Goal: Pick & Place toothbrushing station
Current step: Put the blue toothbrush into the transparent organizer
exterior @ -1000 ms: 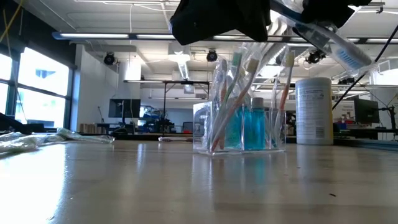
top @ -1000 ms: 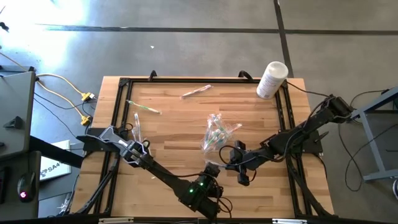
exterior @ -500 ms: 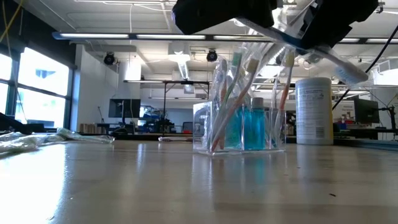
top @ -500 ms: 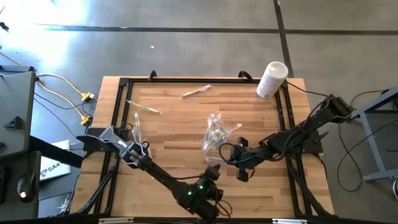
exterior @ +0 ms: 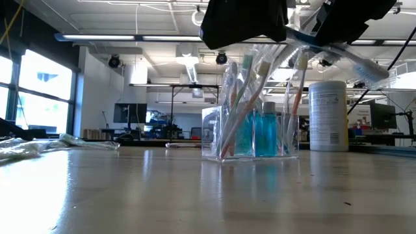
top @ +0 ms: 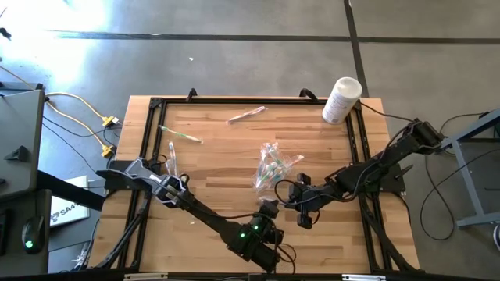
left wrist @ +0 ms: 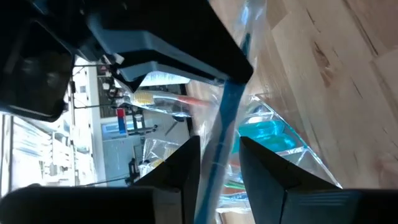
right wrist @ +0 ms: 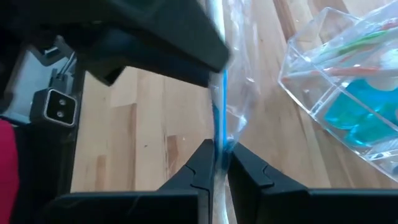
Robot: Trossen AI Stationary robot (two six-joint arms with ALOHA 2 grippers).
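Toothbrush (right wrist: 218,118), blue and wrapped in clear plastic, is pinched by one hand: right hand (top: 295,209) clenched on one end, left hand (top: 268,212) still part open around the other, just beside the clear holder (exterior: 250,133) of toothbrushes on the counter (top: 226,156).

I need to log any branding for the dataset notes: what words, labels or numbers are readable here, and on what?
"SA...": start of a word on the white sheet beside the table; rest hidden.
White canister: printed label, too blurred to read.
Nothing else legible.
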